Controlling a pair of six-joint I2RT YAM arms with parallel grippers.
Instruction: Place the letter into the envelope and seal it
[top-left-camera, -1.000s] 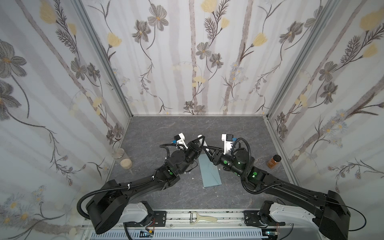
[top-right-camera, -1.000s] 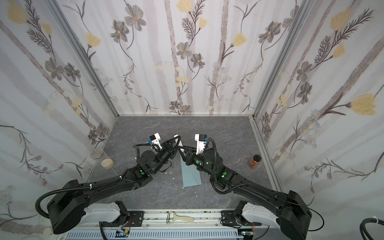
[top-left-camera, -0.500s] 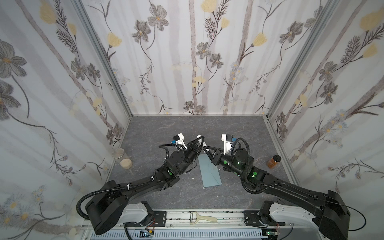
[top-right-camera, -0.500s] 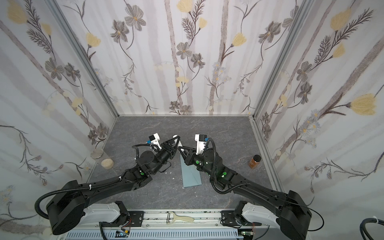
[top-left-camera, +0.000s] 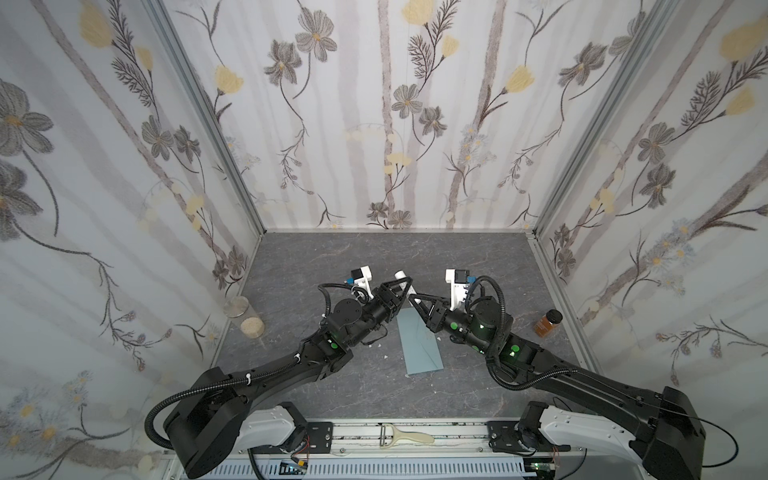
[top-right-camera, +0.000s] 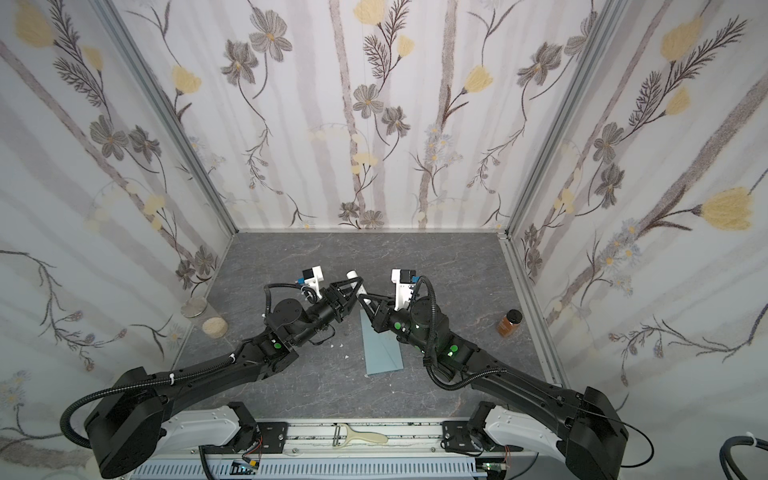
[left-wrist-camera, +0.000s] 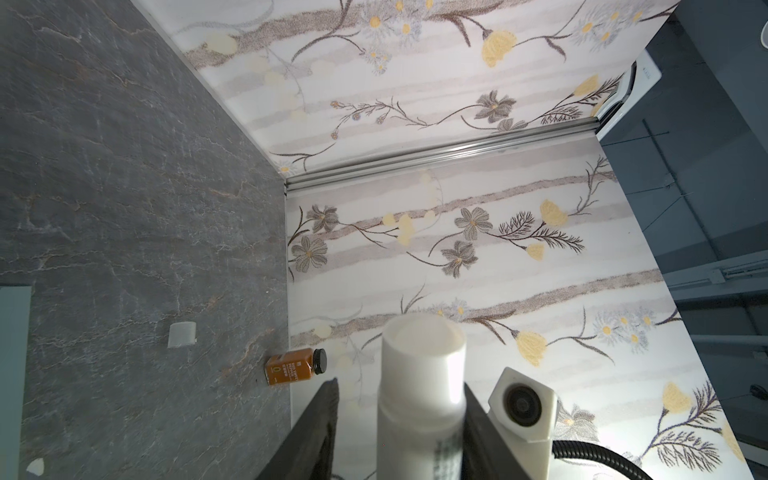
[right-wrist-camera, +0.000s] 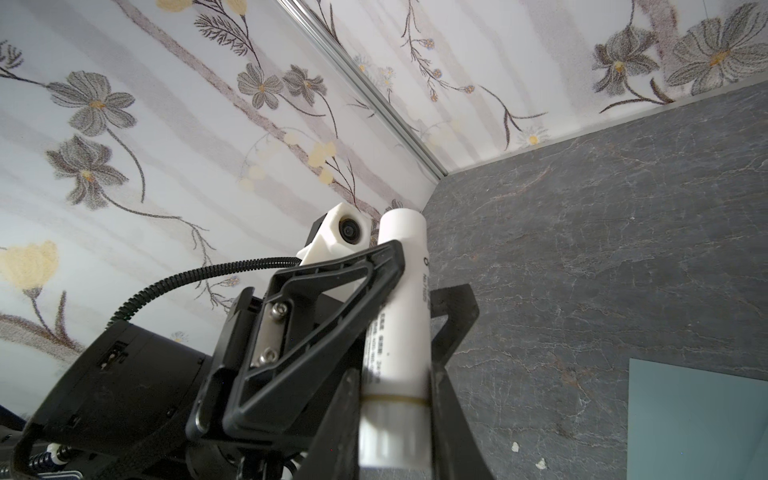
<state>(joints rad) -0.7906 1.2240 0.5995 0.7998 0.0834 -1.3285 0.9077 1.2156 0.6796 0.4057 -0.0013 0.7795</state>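
Clamping the glue stick in the right gripper, loose inside the parted left gripper, above the upper end of the envelope, mid-frame.

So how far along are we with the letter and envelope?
Done, apparently: no letter in sight, so likely inside the envelope, lying flat on the table. In hand: the glue stick, clamped in the right fingers, left fingers loose around it. Left: gluing and sealing it.

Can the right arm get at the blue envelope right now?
Probably, but not to grasp it. The envelope lies flat next to the right gripper, its visible face bare. That gripper is shut on the glue stick, with the left gripper's open jaws around the stick too.
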